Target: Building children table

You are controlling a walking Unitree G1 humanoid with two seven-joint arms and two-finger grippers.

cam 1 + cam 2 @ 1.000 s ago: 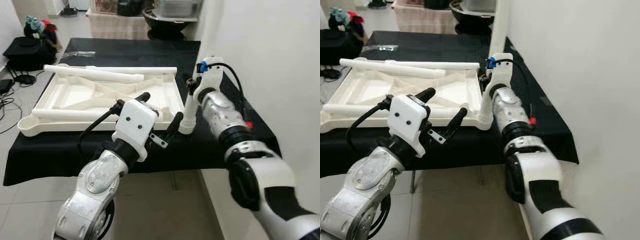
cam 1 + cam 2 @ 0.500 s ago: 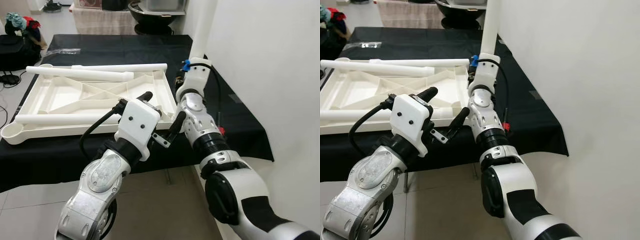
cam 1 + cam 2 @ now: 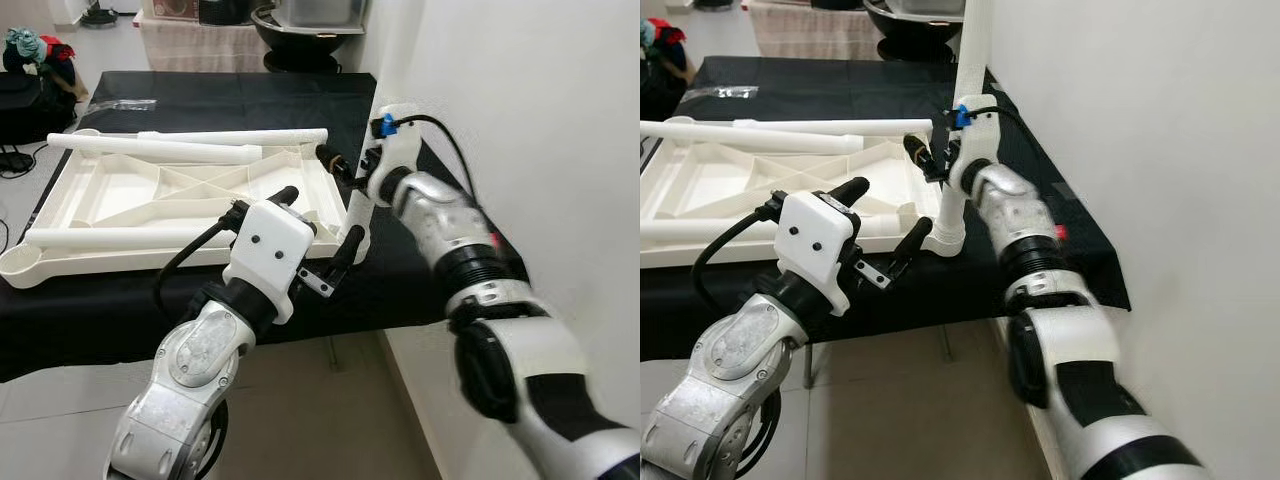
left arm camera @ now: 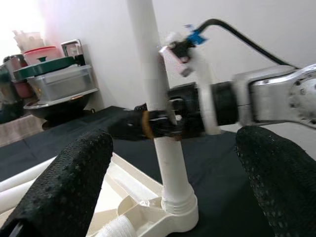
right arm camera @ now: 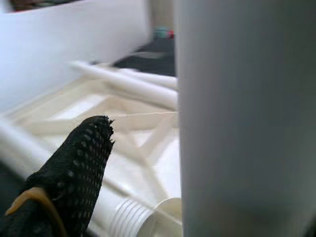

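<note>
The right hand (image 3: 940, 160) is open at an upright white table leg (image 3: 958, 150), probably light, rigid, smooth plastic best held mid-shaft, while the left hand (image 3: 318, 225) hovers open nearby.

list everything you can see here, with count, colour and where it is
upturned plastic tabletop: 1, white, on the black table
black cloth-covered table: 1, against the wall
upright plastic table leg: 1, white, standing in the tabletop's near right corner socket
loose plastic table legs: 3, white, lying across the tabletop
left gripper: open, hovering near that corner
right gripper: open, at the upright leg
</note>
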